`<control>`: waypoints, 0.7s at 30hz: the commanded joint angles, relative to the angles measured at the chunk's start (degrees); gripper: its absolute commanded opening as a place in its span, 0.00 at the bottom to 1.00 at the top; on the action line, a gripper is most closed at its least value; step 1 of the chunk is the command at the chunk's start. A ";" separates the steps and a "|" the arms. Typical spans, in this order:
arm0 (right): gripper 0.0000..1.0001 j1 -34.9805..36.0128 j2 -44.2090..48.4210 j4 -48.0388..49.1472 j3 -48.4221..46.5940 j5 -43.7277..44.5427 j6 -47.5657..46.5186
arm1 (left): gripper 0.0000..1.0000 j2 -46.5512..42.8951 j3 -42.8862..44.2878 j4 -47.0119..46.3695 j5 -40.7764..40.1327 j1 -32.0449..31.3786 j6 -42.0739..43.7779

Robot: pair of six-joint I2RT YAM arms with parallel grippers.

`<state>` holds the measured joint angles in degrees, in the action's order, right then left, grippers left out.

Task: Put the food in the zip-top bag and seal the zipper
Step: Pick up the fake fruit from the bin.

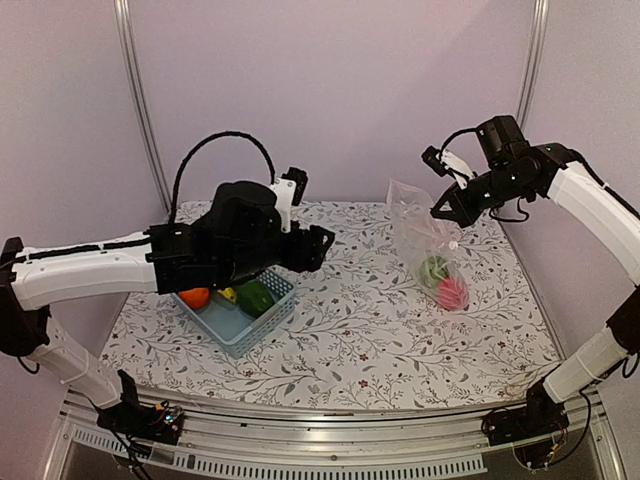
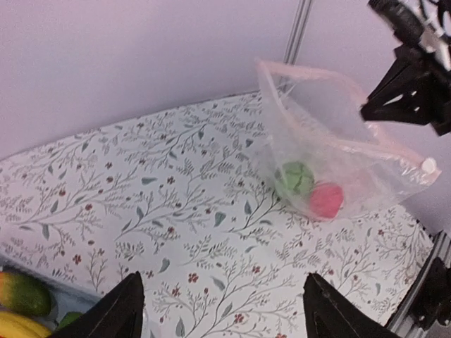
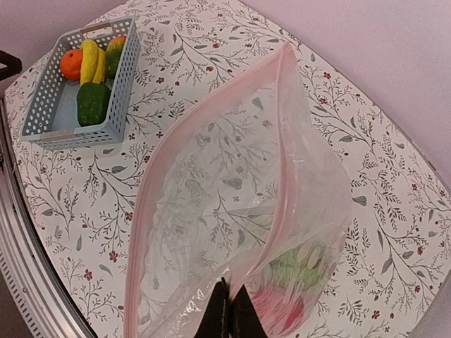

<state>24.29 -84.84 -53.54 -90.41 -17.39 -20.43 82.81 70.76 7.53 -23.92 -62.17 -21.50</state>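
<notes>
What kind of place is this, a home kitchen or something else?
Most likely a robot test cell, not a home. The left arm and right arm stand on a metal rail, metal posts stand against plain walls, and the food in the blue basket looks like toys.

left arm stretched rightward | left hand (image 2: pixel 225 310) fingers wide apart | right arm raised | right hand (image 3: pixel 227 310) clamped on zip-top bag (image 3: pixel 211 211)

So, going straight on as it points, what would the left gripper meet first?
The left gripper would probably meet the floral tablecloth first, short of the zip-top bag; depth is unclear.
</notes>
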 commanded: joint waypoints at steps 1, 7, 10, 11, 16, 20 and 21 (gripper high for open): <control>0.00 -0.21 1.95 1.64 1.89 0.09 -0.41 | 0.76 -3.44 -9.83 16.22 -1.88 3.56 -8.40; 0.00 -0.17 1.63 1.24 1.64 -1.30 -0.47 | 0.78 -4.71 -15.97 23.67 1.81 12.87 -14.03; 0.00 -0.23 1.58 1.35 2.26 -2.12 -0.41 | 0.84 -3.63 -16.59 23.40 3.20 15.97 -13.09; 0.00 -0.21 1.60 1.36 2.52 -2.39 -0.47 | 0.85 -2.90 -16.69 22.80 4.16 16.97 -12.63; 0.00 -0.21 1.99 1.43 3.34 -3.47 -0.41 | 0.87 3.44 -14.86 20.78 10.55 22.00 -11.05; 0.00 -0.21 2.43 1.41 4.03 -4.25 -0.46 | 0.89 9.06 -11.97 21.27 12.41 22.93 -12.66; 0.00 -0.26 2.61 1.41 4.26 -4.43 -0.53 | 0.93 10.33 -11.48 21.19 12.61 22.96 -13.10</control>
<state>24.29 -83.96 -52.42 -87.57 -20.25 -20.51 89.25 56.51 28.60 -14.98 -40.05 -33.23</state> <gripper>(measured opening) 0.005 0.883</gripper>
